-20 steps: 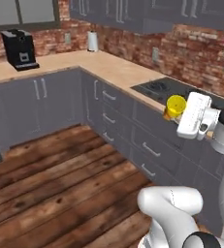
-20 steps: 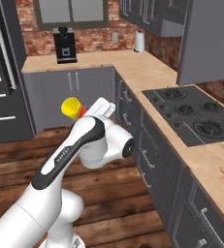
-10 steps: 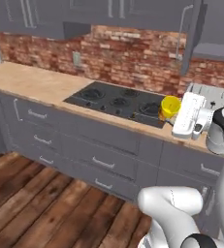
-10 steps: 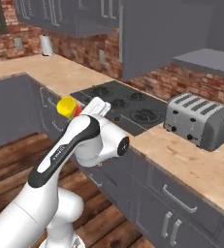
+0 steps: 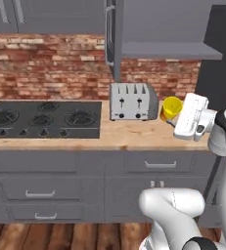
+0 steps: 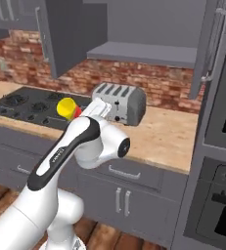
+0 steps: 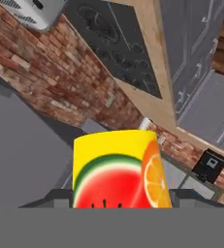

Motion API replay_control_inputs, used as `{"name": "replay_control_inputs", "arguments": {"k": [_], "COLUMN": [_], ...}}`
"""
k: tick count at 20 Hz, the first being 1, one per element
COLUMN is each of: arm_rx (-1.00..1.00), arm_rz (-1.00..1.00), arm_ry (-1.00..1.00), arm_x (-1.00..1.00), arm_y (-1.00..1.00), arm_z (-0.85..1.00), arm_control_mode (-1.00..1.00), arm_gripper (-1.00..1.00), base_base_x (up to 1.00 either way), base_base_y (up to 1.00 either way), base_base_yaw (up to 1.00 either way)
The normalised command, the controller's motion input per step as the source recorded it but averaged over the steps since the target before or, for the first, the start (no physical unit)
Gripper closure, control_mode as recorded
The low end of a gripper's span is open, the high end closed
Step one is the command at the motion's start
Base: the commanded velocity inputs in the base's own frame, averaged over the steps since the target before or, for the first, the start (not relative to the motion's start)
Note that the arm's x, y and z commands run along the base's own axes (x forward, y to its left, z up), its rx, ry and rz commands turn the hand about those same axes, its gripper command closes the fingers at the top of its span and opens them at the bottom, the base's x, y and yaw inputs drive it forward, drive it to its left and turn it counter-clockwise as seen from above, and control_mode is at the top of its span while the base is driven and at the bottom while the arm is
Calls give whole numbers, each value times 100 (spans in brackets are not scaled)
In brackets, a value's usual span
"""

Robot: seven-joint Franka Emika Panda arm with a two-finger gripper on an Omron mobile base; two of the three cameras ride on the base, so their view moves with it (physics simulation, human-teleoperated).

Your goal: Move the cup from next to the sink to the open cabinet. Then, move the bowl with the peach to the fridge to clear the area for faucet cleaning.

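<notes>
While the cup rides pinched in the pincer above the desk, the toaster stands just beside. Right base: open cabinet shelf lies above, unfilled. Hand: cup held. Judgement: placing remains; bowl step untouched.

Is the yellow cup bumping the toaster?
Apart. In the right base view the cup, held up in the end effector, has the gripper fingers between it and the toaster.
</notes>
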Motion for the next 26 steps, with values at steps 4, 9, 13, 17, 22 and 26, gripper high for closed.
{"name": "replay_control_inputs", "arguments": {"k": [4, 9, 13, 17, 22, 26], "arm_rx": [0, 0, 0, 0, 0, 1], "arm_rz": [0, 0, 0, 0, -3, -16], "arm_ry": [0, 0, 0, 0, 4, 10], "arm_x": [0, 0, 0, 0, 9, 14], "arm_y": [0, 0, 0, 0, 3, 24], "arm_z": [0, 0, 0, 0, 8, 83], "arm_control_mode": [100, 100, 100, 100, -100, -100], "arm_gripper": [100, 100, 100, 100, 100, 100], "base_base_x": [84, 100, 100, 91, 55, 0], "base_base_y": [3, 28, 28, 26, 18, 0], "base_base_yaw": [-59, -32, -23, -14, -8, 0]}}
